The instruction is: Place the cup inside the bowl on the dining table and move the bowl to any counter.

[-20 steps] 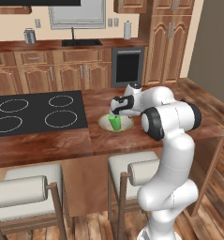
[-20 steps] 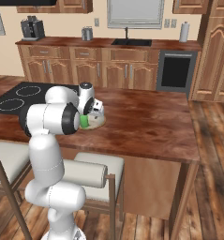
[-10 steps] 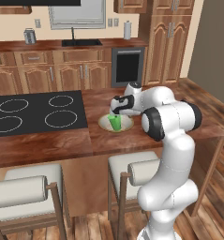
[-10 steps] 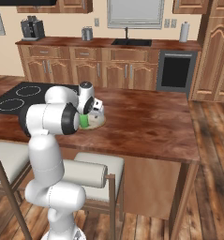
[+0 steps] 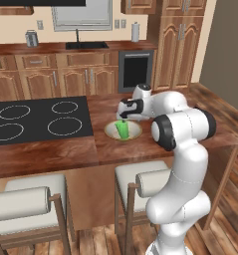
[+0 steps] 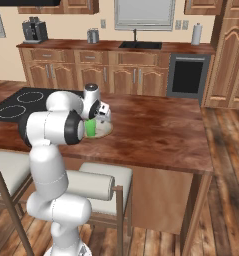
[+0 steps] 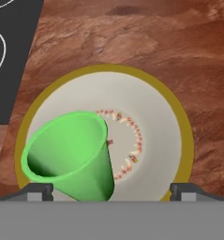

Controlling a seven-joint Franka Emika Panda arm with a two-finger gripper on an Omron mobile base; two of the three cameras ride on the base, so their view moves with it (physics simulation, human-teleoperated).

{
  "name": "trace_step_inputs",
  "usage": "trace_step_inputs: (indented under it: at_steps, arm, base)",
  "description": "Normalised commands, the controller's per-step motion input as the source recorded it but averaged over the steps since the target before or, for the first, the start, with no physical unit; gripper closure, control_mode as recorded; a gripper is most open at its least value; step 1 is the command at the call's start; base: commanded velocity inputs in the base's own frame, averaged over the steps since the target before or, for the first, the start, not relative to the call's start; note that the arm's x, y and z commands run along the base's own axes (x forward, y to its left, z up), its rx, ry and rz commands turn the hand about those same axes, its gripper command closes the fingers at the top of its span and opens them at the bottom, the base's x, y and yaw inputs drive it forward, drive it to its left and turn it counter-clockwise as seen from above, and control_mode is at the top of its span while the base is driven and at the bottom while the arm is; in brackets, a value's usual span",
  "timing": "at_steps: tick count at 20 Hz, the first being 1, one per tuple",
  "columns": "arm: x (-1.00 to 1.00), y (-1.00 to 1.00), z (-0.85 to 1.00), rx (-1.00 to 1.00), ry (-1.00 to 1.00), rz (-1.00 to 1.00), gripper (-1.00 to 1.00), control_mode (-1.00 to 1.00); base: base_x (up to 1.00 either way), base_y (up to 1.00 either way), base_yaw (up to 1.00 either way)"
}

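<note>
The green cup leans tilted in the beige, tan-rimmed bowl, toward its left side. The bowl rests on the dining table just right of the black cooktop. My gripper hovers a little above the cup and is open. Its fingertips stand wide apart at the bottom of the hand view, clear of the cup. From the right base, the cup and bowl sit partly behind my arm, under the gripper.
Two white-cushioned stools stand at the table's near edge. The wall counter, with a sink, a grey canister and a white roll, runs behind the table, across a floor gap. The table top extends right of the bowl.
</note>
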Motion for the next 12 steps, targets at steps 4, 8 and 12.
trace_step_inputs:
  at_steps: [4, 8, 12]
  arm:
    - [0.00, 0.00, 0.15, 0.00, 0.00, 0.00, -1.00, -1.00]
    - [0.00, 0.00, 0.13, 0.00, 0.00, 0.00, -1.00, -1.00]
    - [0.00, 0.00, 0.14, 0.00, 0.00, 0.00, -1.00, -1.00]
  base:
    - [0.00, 0.00, 0.00]
    - [0.00, 0.00, 0.00]
    - [0.00, 0.00, 0.00]
